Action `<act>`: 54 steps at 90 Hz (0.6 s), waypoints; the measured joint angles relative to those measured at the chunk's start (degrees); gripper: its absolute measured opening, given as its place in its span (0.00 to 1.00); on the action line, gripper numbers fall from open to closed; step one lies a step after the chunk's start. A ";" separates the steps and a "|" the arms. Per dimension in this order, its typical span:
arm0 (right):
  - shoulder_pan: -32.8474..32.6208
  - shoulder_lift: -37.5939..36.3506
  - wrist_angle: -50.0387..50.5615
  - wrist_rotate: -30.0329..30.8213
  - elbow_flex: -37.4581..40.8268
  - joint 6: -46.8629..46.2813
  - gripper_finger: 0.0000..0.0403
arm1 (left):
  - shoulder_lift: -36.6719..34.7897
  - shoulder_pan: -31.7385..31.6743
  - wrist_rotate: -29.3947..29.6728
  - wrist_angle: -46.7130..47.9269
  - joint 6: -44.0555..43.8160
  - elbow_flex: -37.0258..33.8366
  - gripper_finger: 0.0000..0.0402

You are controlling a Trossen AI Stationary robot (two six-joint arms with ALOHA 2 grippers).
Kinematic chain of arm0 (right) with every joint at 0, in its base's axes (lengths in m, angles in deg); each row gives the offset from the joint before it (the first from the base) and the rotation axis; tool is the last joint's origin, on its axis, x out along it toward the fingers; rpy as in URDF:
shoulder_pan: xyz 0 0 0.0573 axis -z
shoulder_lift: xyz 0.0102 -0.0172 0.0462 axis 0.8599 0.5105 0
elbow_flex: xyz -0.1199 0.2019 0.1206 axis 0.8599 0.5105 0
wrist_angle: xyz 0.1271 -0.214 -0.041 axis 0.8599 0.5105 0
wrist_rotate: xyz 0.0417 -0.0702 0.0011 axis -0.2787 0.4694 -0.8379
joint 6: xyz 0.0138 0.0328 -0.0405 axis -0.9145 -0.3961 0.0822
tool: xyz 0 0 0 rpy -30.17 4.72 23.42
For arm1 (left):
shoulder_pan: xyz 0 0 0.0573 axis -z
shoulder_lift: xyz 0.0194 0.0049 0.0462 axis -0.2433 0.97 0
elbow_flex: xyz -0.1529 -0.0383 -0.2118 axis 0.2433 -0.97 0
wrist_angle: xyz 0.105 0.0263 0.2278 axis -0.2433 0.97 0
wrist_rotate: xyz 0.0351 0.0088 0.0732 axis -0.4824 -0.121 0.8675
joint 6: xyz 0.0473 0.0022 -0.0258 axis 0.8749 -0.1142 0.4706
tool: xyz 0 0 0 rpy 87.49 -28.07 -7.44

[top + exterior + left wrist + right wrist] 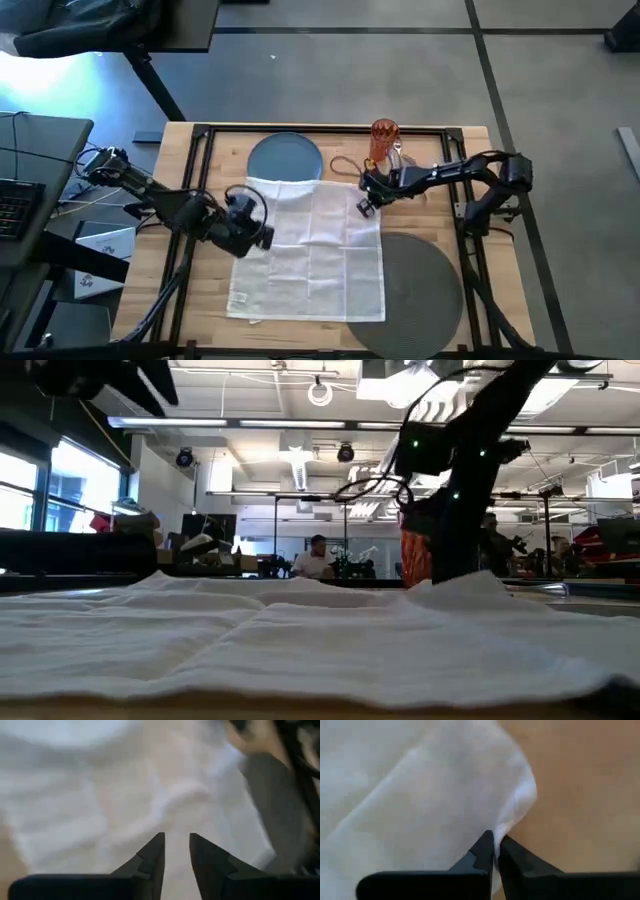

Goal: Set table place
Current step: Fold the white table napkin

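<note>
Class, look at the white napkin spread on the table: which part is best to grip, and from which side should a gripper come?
Grip a corner of the napkin, coming from above. It lies nearly flat, so only edges and corners offer cloth to pinch. The right gripper already pinches the far right corner, by the orange cup; the left gripper, slightly open, hovers over its left side.

counter (pixel 165 300): you see light wood, black rail frame | napkin (pixel 310 250): white, faint fold grid | mat (pixel 425 290): dark grey, fine ribbing | plate (pixel 284 156): blue-grey, plain | tumbler (pixel 383 140): orange, see-through | arms: black | right fingers (pixel 487 852): black | left fingers (pixel 155 852): black | floor (pixel 400 70): grey, dark seams
</note>
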 joint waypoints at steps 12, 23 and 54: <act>-6.65 -3.13 2.84 2.04 0.00 4.08 0.00 | -0.07 -10.76 -2.68 7.58 5.67 -2.88 0.12; -11.49 -5.08 2.79 2.00 -0.02 4.53 0.00 | -0.19 -20.46 -8.11 2.69 17.88 -7.57 0.15; -16.51 -5.38 2.29 -0.76 -0.02 -5.24 0.00 | -0.11 -44.09 -16.81 -12.09 39.83 -20.51 0.44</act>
